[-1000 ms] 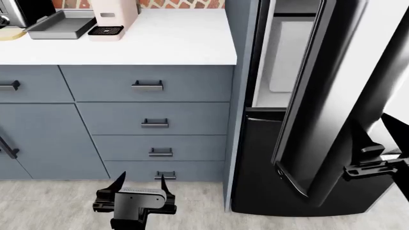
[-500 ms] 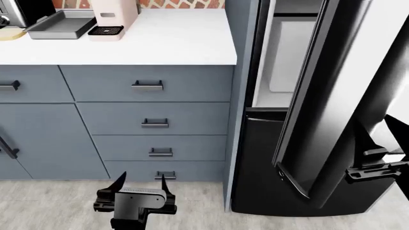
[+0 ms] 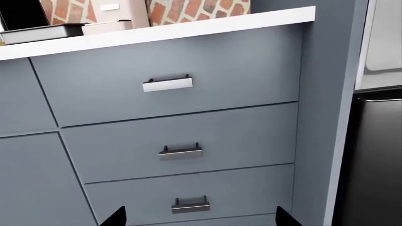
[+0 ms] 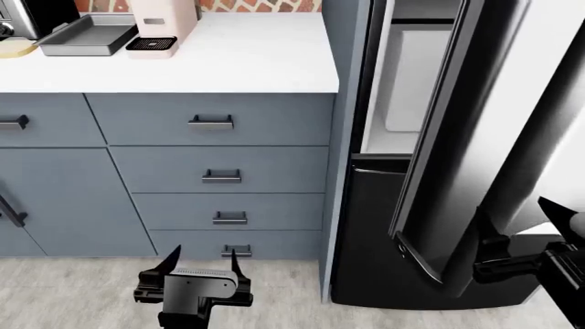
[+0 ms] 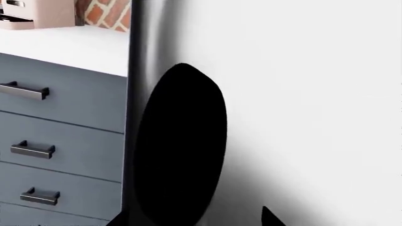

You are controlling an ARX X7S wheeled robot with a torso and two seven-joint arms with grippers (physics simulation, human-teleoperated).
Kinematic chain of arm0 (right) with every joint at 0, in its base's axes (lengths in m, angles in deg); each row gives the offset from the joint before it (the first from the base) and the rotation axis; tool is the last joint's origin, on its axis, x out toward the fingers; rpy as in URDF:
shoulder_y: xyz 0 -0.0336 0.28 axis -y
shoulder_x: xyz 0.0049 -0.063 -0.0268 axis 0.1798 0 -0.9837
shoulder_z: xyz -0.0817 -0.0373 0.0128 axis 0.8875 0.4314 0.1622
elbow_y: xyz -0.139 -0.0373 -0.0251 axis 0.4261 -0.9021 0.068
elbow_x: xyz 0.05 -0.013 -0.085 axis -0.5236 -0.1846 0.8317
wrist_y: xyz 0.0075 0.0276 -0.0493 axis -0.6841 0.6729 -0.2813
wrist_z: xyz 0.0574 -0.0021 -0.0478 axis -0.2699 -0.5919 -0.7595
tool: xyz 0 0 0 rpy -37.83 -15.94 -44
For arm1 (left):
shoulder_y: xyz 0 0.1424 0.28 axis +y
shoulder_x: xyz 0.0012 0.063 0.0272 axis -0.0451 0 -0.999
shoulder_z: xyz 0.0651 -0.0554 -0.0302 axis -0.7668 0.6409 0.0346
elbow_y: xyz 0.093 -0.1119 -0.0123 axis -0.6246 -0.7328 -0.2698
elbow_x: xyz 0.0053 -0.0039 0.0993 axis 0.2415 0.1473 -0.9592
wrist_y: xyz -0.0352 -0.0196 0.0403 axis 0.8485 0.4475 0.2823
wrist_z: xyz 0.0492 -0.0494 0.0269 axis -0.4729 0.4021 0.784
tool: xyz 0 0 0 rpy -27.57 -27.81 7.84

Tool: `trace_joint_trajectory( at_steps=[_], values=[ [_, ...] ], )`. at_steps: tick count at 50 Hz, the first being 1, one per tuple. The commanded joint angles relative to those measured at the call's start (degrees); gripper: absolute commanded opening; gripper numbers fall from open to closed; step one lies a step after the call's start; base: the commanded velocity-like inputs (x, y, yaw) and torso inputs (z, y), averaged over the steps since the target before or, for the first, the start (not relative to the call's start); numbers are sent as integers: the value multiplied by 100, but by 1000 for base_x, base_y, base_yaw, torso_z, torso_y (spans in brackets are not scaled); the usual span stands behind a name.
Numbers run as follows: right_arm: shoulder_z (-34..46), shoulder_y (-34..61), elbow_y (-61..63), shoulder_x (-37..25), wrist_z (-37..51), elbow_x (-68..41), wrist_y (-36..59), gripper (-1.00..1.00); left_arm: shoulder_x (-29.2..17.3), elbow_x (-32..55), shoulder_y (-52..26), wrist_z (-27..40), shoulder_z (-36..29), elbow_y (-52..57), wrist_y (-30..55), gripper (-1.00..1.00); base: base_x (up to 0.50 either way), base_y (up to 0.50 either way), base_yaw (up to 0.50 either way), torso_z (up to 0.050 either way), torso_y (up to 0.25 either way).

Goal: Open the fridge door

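The fridge door (image 4: 448,137) is a tall glossy dark panel, swung partly out so the white inside of the fridge (image 4: 402,82) shows behind its edge. My right gripper (image 4: 514,229) is low on the door's outer face, open, with nothing between its fingers. In the right wrist view that shiny face (image 5: 301,94) fills most of the frame and the right gripper (image 5: 191,220) shows only two spread tips. My left gripper (image 4: 201,264) hangs open near the floor before the grey-blue drawers; in the left wrist view the left gripper (image 3: 199,219) faces the lowest handle (image 3: 191,205). I cannot make out the door's bar handle.
Below the opening sits the black lower drawer front (image 4: 366,233). Grey-blue cabinet drawers (image 4: 219,171) stand left of the fridge under a white counter (image 4: 238,62) bearing a grey tray (image 4: 78,34) and a pink appliance (image 4: 160,24). Pale floor (image 4: 82,295) lies in front.
My right gripper has slid down and to the left along the door's outer face. The door looks barely moved. The left arm has stayed still.
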Motion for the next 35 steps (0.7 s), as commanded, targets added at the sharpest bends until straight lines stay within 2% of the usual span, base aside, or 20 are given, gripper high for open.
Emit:
trace_joint_trajectory(
  at_steps=[1, 17, 28, 35],
  values=[
    [-276, -216, 17, -6, 271, 33, 158, 100, -16, 16, -12, 18, -26, 2, 12, 100, 0, 0, 0, 0, 0],
    [-1333, -1270, 1094, 106, 373, 19, 24, 100, -30, 27, -41, 44, -66, -33, 20, 100, 0, 0, 0, 0, 0],
    [-1095, -1172, 1232, 167, 471, 78, 35, 100, -43, 37, -42, 81, -80, -19, 24, 100, 0, 0, 0, 0, 0],
    [-1826, -1696, 1976, 331, 629, 156, -43, 100, -50, 38, -44, 100, -93, -27, 9, 100, 0, 0, 0, 0, 0]
  ],
)
